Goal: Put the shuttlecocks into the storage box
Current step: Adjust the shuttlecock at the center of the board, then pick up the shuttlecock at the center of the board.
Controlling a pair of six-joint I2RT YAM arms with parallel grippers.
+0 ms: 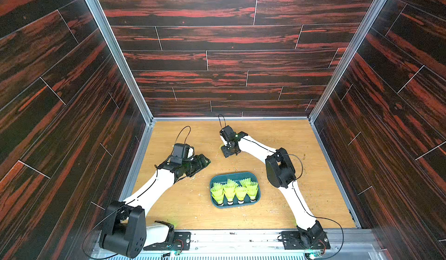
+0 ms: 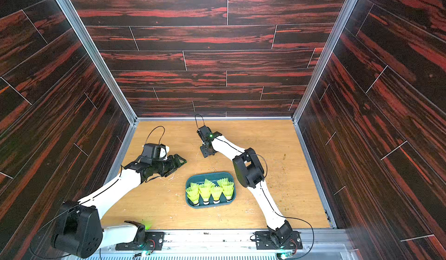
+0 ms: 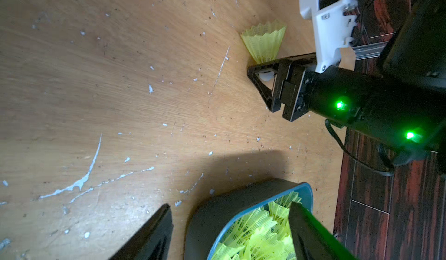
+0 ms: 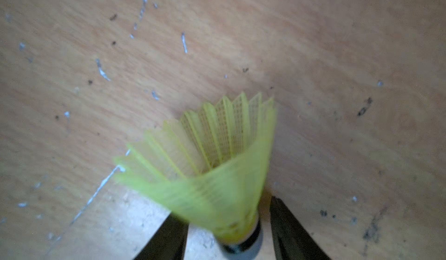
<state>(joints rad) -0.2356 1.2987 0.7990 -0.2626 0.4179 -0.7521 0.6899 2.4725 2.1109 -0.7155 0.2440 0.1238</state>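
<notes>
Scuffed wooden tabletop [image 4: 337,53]: a shuttlecock [image 4: 217,174] (blurred) sits between the right jaws.

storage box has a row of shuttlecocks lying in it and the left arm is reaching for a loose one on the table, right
Wrong arm. It is the right gripper that is at the loose shuttlecock on the table, fingers either side of its base in the right wrist view. The left gripper hangs open beside the storage box, which does hold a row of shuttlecocks.
</notes>
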